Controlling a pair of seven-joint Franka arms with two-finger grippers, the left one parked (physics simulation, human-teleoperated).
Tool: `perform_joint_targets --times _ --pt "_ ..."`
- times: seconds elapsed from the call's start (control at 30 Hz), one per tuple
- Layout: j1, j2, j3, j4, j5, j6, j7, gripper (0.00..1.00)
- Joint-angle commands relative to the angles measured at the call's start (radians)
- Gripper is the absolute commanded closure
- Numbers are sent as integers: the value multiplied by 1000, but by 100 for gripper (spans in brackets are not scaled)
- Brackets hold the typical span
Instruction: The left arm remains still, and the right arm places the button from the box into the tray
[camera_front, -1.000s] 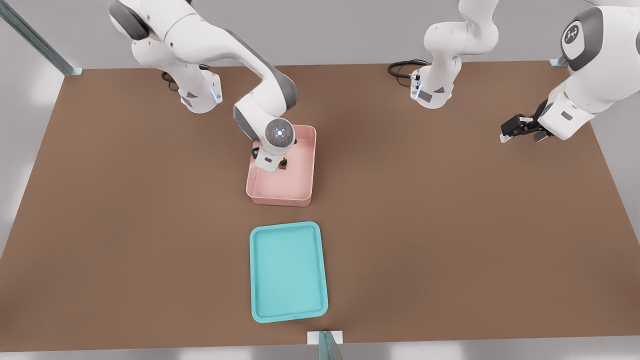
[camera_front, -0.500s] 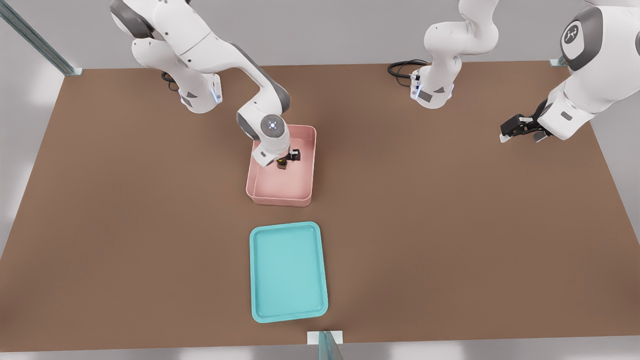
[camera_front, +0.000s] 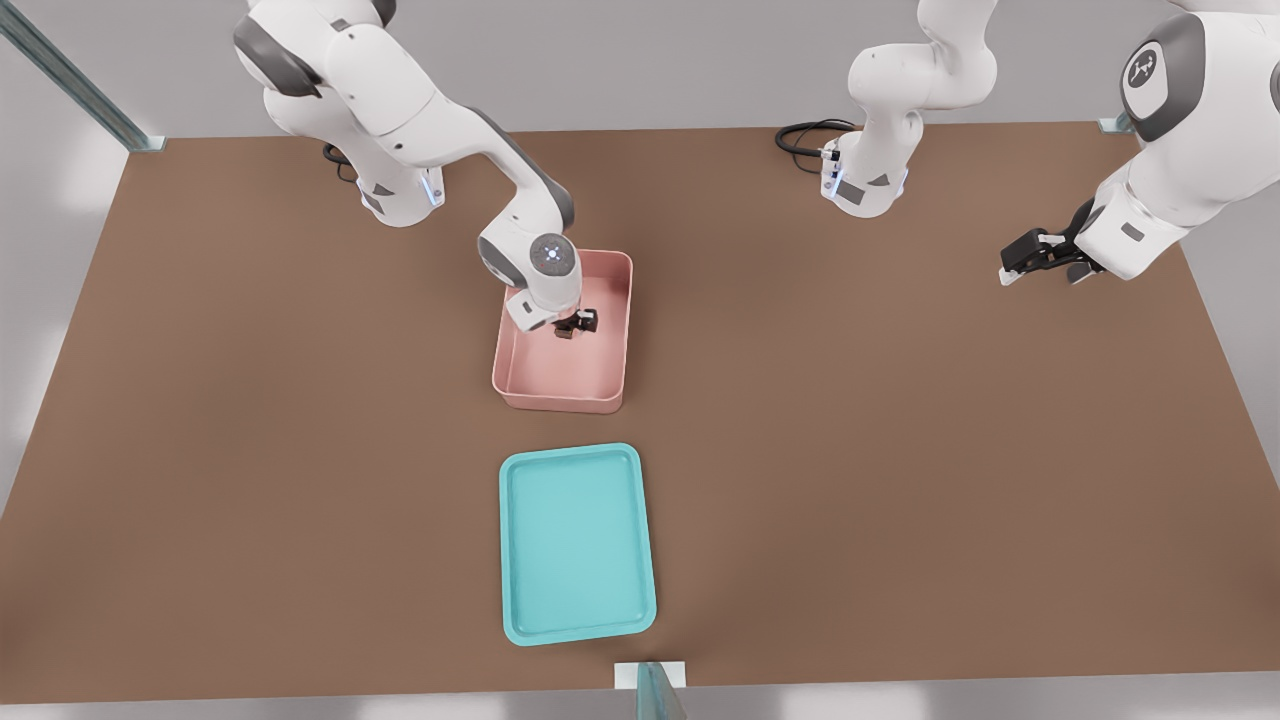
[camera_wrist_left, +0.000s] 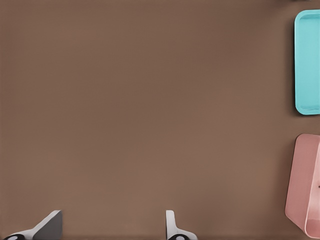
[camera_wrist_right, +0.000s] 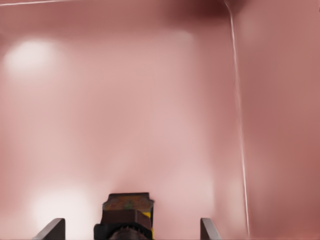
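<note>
**Fingers around the button, nothing lifted yet**

My gripper (camera_front: 574, 326) is down inside the pale pink box (camera_front: 520, 375), near the middle of its floor, hanging from my right arm (camera_front: 440, 110). My wrist camera shows the two fingertips (camera_wrist_right: 50, 229) spread wide, one on each side of the button (camera_wrist_right: 126, 217), with clear gaps between each tip and its dark body. I am straddling it, not pinching it.

By my judgement the task is barely begun: the reach into the box is done, but the squeeze, the lift over the tall pink wall, the carry and the release are all left. The button sits on the box floor. The turquoise tray (camera_front: 577, 543) lies at six o'clock from the box in the front view, well apart from it, with bare brown table (camera_front: 900, 450) between them.

As for orientation, the button seems to stand upright, its axis vertical: the dark base shows toward the floor and a sliver of yellow shows at its edge. Its squarish body looks roughly square-on to my fingers, though I cannot tell its exact rotation.
</note>
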Motion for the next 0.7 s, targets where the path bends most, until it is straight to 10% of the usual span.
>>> perform_joint_targets --times 0.0,0.3,0.4,0.67 --pt "0 6 0 -4 -3 27 199 0" --pt "-2 23 2 -1 -25 44 198 0" --pt "0 26 3 -1 -27 50 193 34" --pt "-9 17 8 -1 -27 42 185 49"
